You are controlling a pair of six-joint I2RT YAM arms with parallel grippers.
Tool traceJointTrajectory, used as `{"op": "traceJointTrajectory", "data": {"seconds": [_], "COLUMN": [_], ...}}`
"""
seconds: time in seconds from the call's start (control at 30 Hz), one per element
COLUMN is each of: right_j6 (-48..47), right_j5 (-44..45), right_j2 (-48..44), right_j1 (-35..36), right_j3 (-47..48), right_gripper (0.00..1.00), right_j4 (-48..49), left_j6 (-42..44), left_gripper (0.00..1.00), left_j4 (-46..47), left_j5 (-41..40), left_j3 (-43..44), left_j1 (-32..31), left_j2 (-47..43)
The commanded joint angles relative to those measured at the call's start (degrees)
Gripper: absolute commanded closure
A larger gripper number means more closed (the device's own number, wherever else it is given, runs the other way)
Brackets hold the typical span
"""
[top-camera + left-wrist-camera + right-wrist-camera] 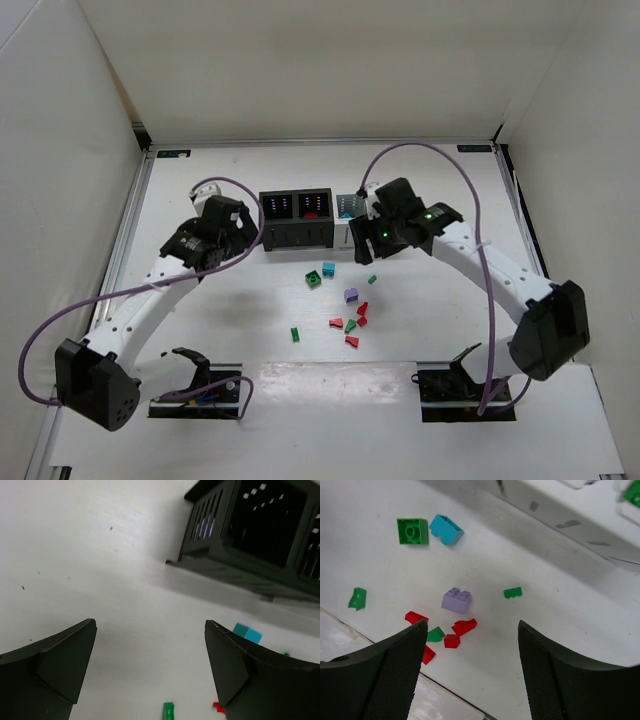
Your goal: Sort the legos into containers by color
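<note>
Legos (345, 305): loose on the table (250, 310) at 6 o'clock of the bins; red, green, purple and teal mixed, most in one tight cluster.
Left gripper (150, 625): jaws wide apart, nothing between; hovering by the 9 o'clock end of the bin row.
Right gripper (471, 626): jaws apart, empty; poised at 12 o'clock of the pile, close against the white bins.
Containers (296, 232): joined row at 12 o'clock of the pile; two black ones in plain sight, white ones at the 3 o'clock end partly hidden by the right gripper; something red inside the second black one, something teal in the one beside it.
Step in hand: judged as reaching for a next brick, both grippers free.
Target, right side: purple brick (456, 600), standing clear of its neighbours; red pieces (464, 626) at its 6 o'clock bunched together, harder to pinch singly.
Target, left side: teal brick (246, 632), nearest the black bin (260, 535).
Approach: descend straight, square the pads to two flat sides, close only with one brick straddled.
Avoid: sweeping the cluster and scattering pieces.
Drop: match colour to a bin already holding it; release low over the opening to prevent bouncing out.
</note>
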Motion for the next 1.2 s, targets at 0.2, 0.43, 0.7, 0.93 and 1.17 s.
{"op": "traceJointTrajectory", "data": {"seconds": [0.2,0.43,0.7,0.93,1.17], "right_j6": [-1.9,-1.6,-0.3,-1.6,-1.3], "right_j5": [4.8,3.7,4.5,2.8,2.7], "right_j2": [9.7,15.7,19.1,21.0,21.6], "right_j1": [10.1,12.4,11.0,12.4,12.4], "right_j3": [-1.4,-2.9,-3.9,-3.1,-3.0], "right_gripper": [0.17,0.12,0.20,0.27,0.47], "right_j4": [0.9,1.0,3.3,3.7,4.2], "left_j6": [-3.6,-4.1,-5.2,-5.5,-5.9], "left_gripper": [0.00,0.00,0.00,0.00,0.00], "left_j4": [-6.4,-9.0,-8.5,-9.2,-9.1], "left_j5": [0.3,-2.8,-3.1,-3.7,-4.2], "left_j3": [-6.0,-5.1,-5.5,-5.6,-5.7], "left_j1": [-4.1,-5.9,-6.3,-6.4,-6.5], "left_j2": [-9.8,-10.1,-10.2,-10.0,-9.9]}}
